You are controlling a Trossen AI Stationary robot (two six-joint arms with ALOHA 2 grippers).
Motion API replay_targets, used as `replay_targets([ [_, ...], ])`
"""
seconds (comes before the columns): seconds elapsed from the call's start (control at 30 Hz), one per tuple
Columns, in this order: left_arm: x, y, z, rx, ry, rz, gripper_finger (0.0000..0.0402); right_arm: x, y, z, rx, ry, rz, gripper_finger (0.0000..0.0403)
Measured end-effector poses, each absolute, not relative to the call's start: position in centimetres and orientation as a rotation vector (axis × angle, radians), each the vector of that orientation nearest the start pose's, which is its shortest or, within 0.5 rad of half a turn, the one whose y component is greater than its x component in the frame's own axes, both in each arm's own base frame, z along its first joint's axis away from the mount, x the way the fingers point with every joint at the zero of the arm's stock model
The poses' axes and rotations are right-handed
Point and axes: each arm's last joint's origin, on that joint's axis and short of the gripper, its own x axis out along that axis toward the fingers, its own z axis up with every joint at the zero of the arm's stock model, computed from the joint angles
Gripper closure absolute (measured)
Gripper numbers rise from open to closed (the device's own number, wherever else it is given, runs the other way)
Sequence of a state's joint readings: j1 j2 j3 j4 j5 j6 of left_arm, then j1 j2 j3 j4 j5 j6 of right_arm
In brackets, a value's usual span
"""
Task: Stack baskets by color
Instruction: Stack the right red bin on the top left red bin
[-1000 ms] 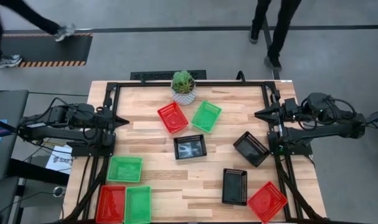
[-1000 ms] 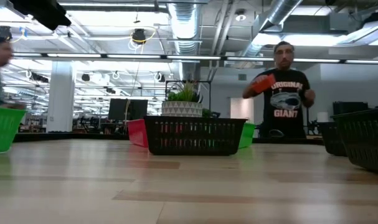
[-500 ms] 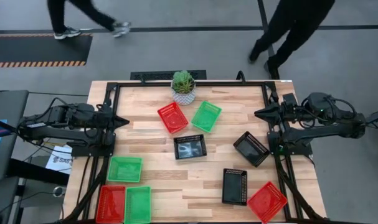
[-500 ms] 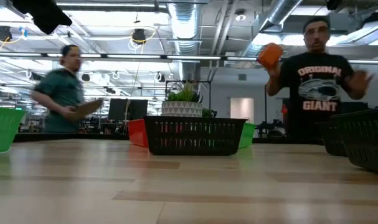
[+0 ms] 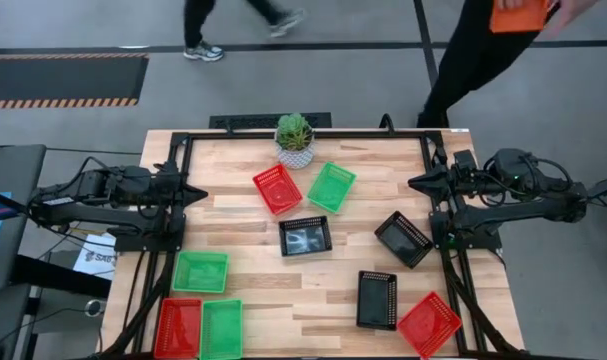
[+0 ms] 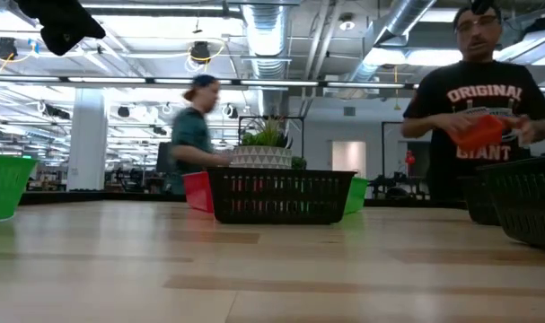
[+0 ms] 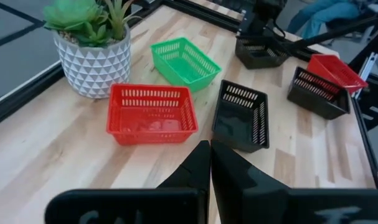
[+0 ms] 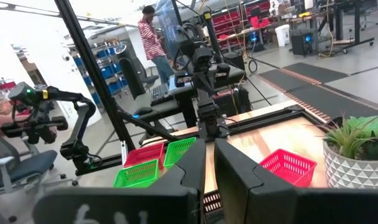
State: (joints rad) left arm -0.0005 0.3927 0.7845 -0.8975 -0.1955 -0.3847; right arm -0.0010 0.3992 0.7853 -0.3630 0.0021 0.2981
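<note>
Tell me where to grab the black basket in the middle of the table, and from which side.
Take the middle black basket by one long wall, probably the one facing away from the plant, coming straight down from above. It sits upright and open-topped, its thin mesh rim exposed and apart from the red basket, so one finger can drop inside, one outside.

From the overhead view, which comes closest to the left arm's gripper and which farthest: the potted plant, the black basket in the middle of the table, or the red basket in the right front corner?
1. Small green plant in a white pot, at the back edge, nearest the left gripper.
2. Black mesh plastic basket, table centre; slightly farther.
3. Red mesh plastic basket, right front corner, clearly farthest.
</note>
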Motion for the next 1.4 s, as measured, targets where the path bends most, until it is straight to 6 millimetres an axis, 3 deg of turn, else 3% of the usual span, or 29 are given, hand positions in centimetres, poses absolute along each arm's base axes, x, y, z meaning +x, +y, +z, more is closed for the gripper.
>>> replay_targets([
  [0.43, 6.4, 0.5, 30.8, -0.361, 0.451, 0.286, 0.0401, 7.8, 0.0, 35.6, 0.297, -0.024, 0.000, 0.0343],
  [0.97, 6.7, 1.0, 31.5, -0.404, 0.311, 0.449, 0.0399, 7.8, -0.2, 35.7, 0.352, -0.042, -0.069, 0.0343],
  [1.2, 7.3, 0.8, 33.4, -0.443, 0.133, 0.327, 0.0347, 7.7, -0.4, 35.7, 0.352, -0.051, -0.127, 0.0335],
  [1.4, 8.1, 0.8, 35.6, -0.475, -0.084, 0.257, 0.0282, 7.7, -0.5, 35.9, 0.353, -0.081, -0.156, 0.0275],
])
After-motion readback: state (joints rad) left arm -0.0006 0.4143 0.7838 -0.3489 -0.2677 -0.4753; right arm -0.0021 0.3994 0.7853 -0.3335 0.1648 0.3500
